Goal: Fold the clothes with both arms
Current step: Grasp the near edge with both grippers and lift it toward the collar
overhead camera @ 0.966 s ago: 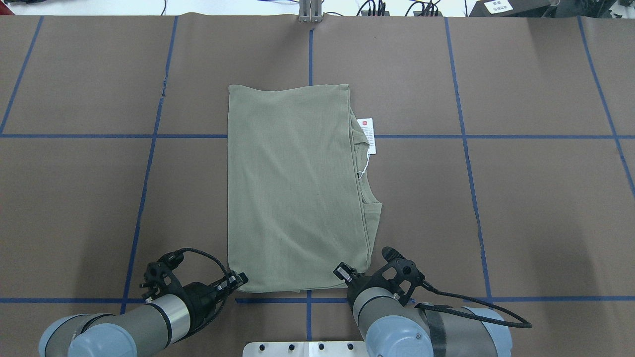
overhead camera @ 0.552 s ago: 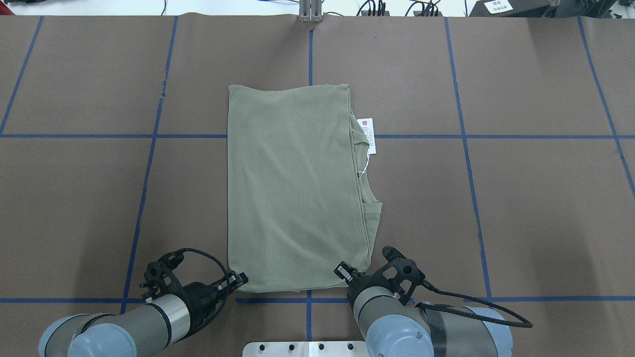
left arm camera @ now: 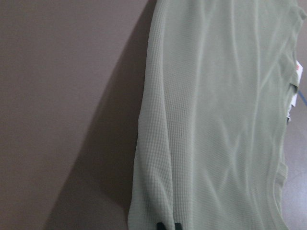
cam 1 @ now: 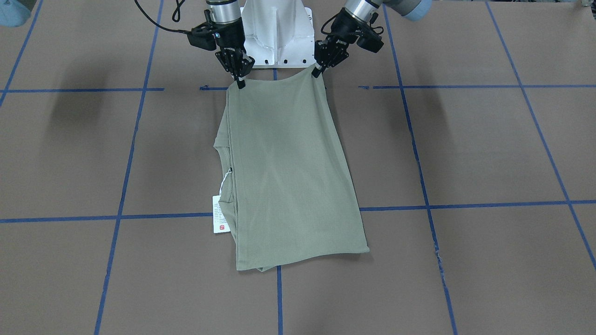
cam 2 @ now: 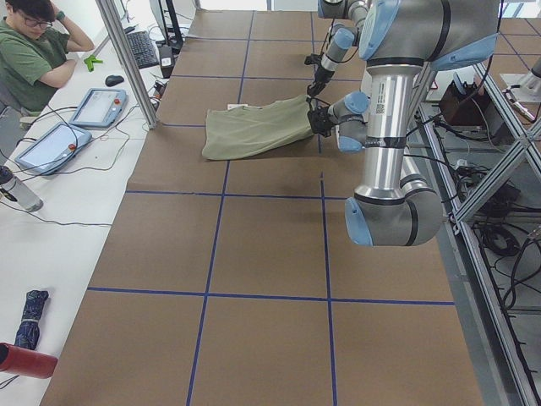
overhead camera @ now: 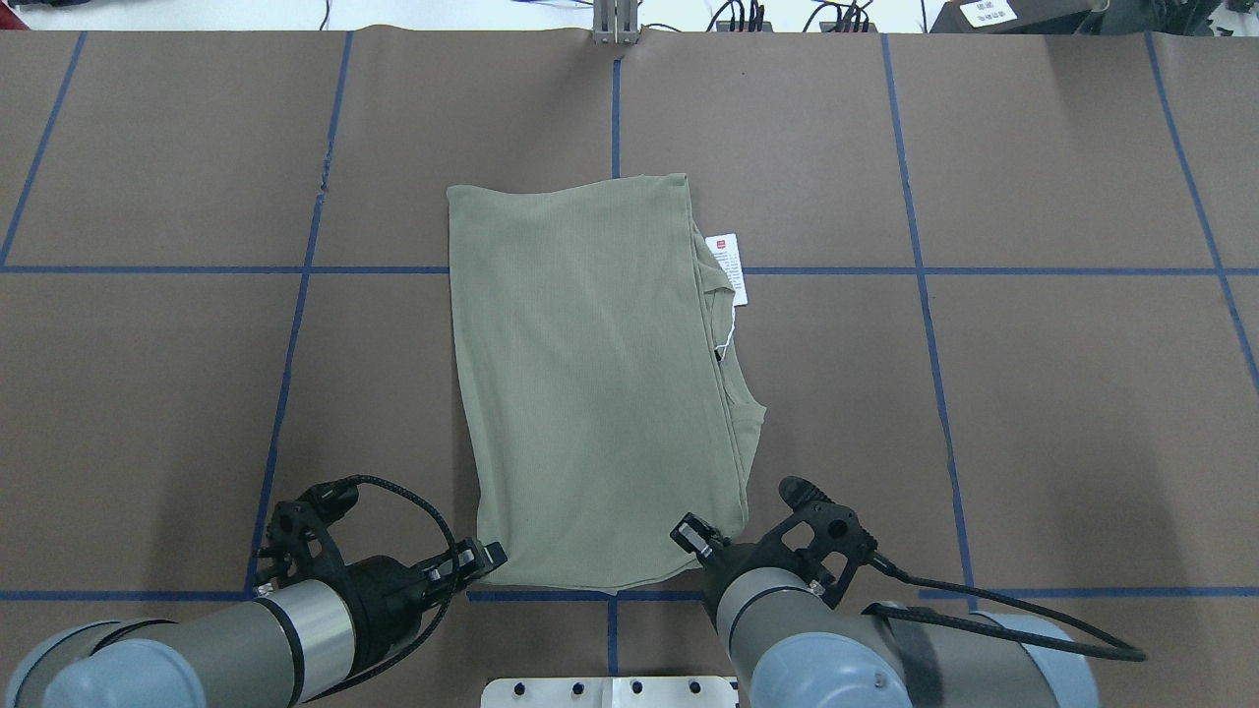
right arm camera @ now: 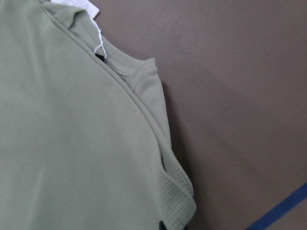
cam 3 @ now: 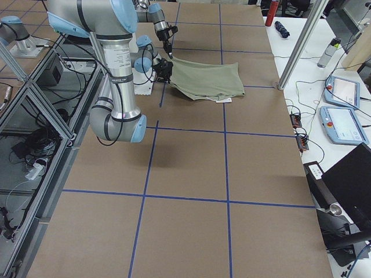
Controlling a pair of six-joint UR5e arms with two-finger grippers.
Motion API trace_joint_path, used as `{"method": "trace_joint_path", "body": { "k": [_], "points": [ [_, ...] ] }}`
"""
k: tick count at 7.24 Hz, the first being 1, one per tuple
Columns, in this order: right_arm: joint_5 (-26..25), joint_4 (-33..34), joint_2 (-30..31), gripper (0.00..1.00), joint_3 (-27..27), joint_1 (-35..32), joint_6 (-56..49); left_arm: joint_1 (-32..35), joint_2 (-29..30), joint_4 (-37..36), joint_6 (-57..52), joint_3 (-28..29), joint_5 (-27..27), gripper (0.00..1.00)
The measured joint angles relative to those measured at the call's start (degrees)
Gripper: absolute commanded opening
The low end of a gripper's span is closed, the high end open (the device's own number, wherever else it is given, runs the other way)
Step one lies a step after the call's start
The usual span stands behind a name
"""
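The olive-green shirt (overhead camera: 590, 374) lies folded on the brown table, its collar and white hang tag (overhead camera: 728, 267) sticking out on its right side. My left gripper (overhead camera: 489, 556) is shut on the near left corner and my right gripper (overhead camera: 689, 536) is shut on the near right corner. In the front-facing view the shirt (cam 1: 288, 172) has its near edge lifted off the table between the left gripper (cam 1: 318, 70) and the right gripper (cam 1: 240, 83). The far end still rests flat. Each wrist view shows shirt cloth (left arm camera: 216, 120) (right arm camera: 72, 143) and bare table.
The white pedestal base (cam 1: 274, 32) stands just behind the held edge. Blue tape lines (overhead camera: 285, 374) cross the brown table. A person (cam 2: 34, 51) sits at a side table with tablets (cam 2: 51, 144). A metal post (overhead camera: 615, 20) stands at the far table edge.
Both grippers have risen with the near corners. The near edge has lifted and narrowed, and the far edge has slid slightly nearer.
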State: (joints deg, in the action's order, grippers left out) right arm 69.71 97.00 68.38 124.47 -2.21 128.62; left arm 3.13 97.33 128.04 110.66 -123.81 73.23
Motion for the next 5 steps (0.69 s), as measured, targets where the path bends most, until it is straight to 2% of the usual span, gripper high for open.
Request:
{"method": "trace_joint_path", "body": {
  "k": [2,3,4,5],
  "points": [
    [2.08,15.88,-3.22,0.00,12.40,0.81,-0.38,1.05,0.65,-14.57,-0.32,-14.21,6.86,0.00],
    [3.00,20.53,-5.79,0.00,14.09,0.56,-2.03,1.87,1.23,-18.11,-1.32,-16.89,9.01,0.00],
    [3.36,22.04,-7.37,0.00,13.40,-0.74,-5.85,2.78,2.54,-19.58,-4.14,-16.54,9.87,0.00],
    [3.67,20.51,-8.35,0.00,10.75,-3.82,-10.51,4.51,4.30,-20.12,-7.61,-14.68,10.19,0.00]
  ]
}}
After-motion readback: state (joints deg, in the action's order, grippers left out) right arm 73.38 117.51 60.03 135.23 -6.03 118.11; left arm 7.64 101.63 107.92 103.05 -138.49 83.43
